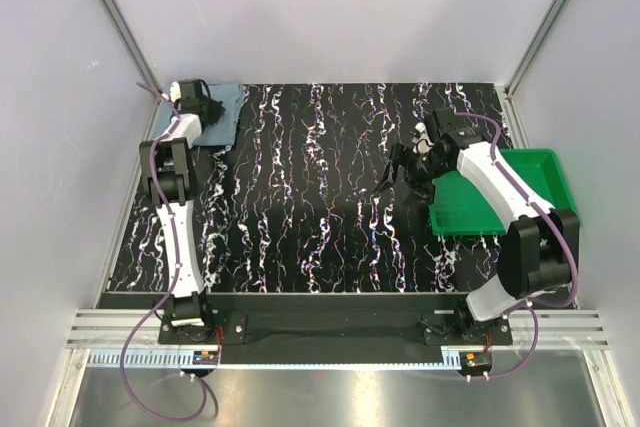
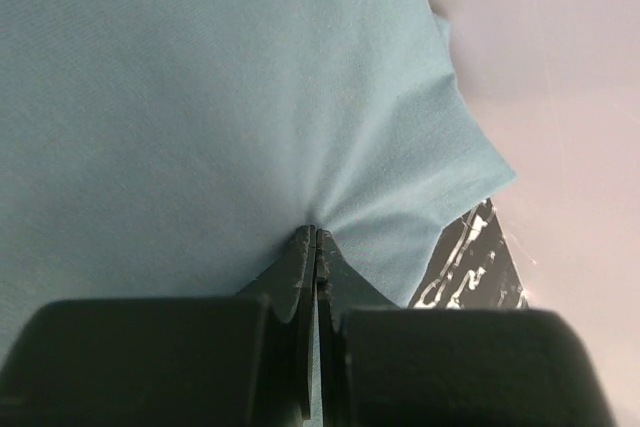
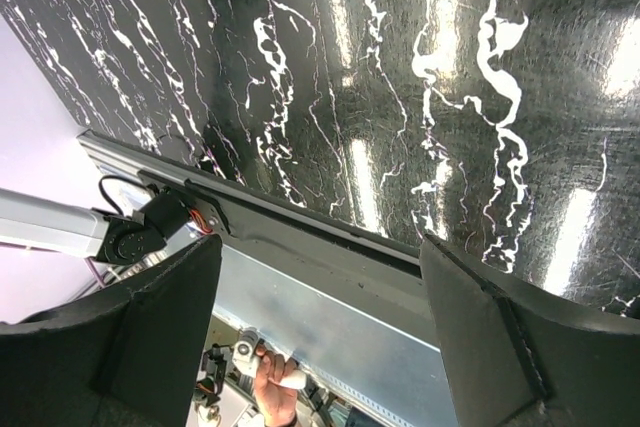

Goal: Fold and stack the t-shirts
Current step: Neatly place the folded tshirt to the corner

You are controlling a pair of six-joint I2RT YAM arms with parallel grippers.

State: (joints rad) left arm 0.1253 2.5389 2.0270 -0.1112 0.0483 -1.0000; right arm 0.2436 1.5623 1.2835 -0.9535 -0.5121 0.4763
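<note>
We see the t-shirt [image 1: 228,107] lying at the surface's [image 1: 320,197] far-left corner, pinched by our left end effector [image 2: 315,237], the farther one, while our right end effector [image 1: 392,175] hangs spread and empty, well apart to its right beside the green tray [image 1: 545,167].

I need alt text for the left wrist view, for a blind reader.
The shut left end effector pinches a fold of the blue-grey t-shirt, which fills most of the frame. A corner of the black marbled table and a pale wall show at the right.
</note>
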